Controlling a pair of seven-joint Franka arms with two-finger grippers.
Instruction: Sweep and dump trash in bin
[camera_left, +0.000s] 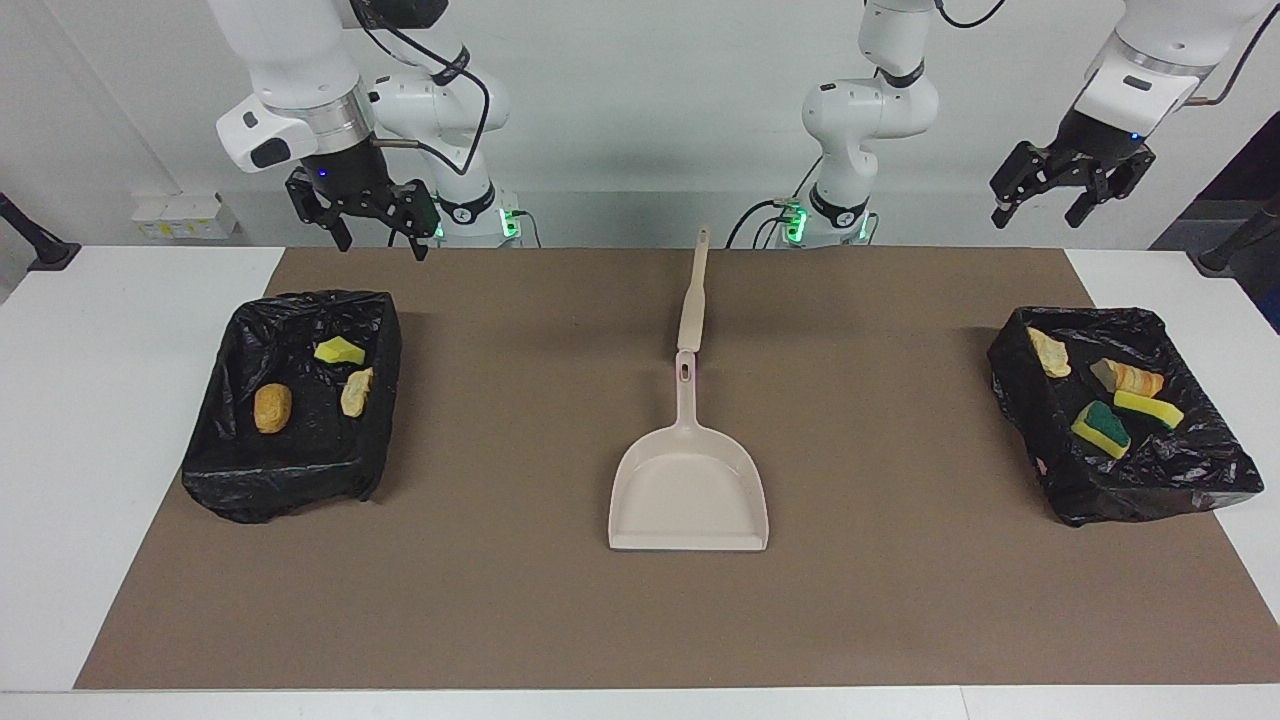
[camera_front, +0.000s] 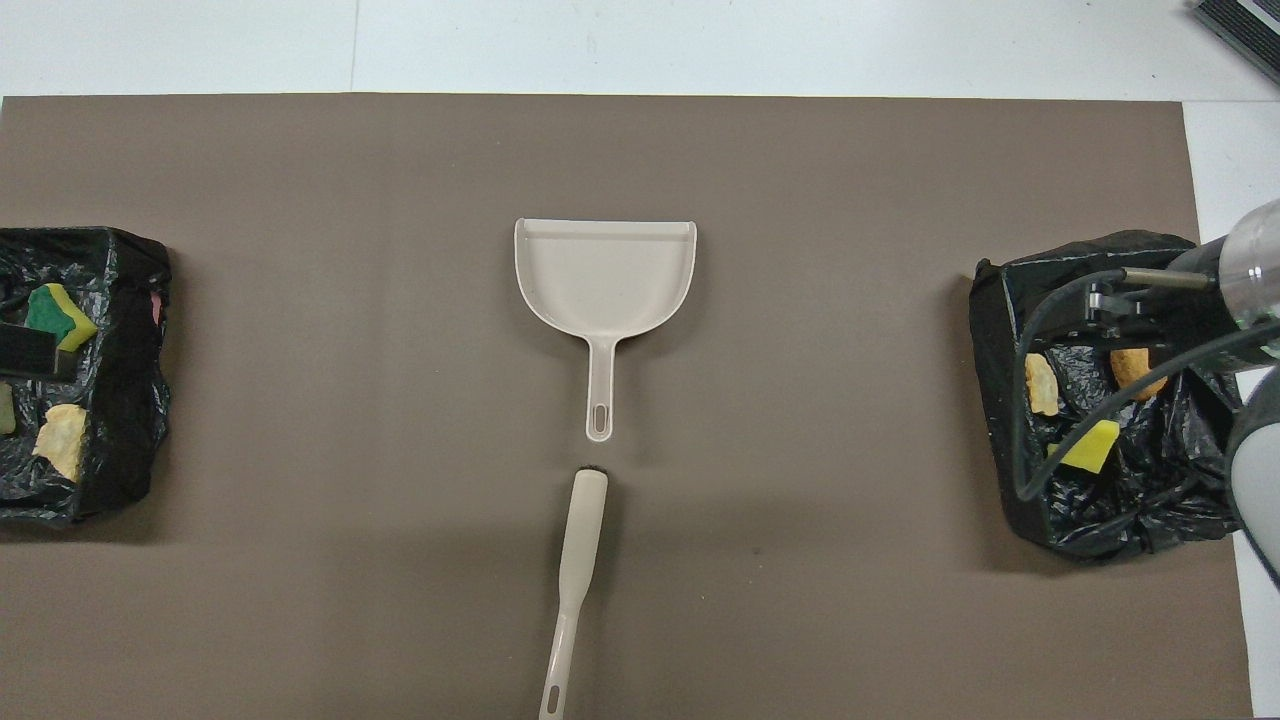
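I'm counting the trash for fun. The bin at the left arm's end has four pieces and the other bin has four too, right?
Not quite. The bin at the right arm's end holds three pieces, not four: the facing view shows this. The bin at the left arm's end does hold four.

Both arms: glossy white rounded housings, silver wrist rings, black cables looped alongside. Each ends in a black claw — left claw (camera_left: 1066, 188), right claw (camera_left: 366, 214) — and green lights glow at the bases.
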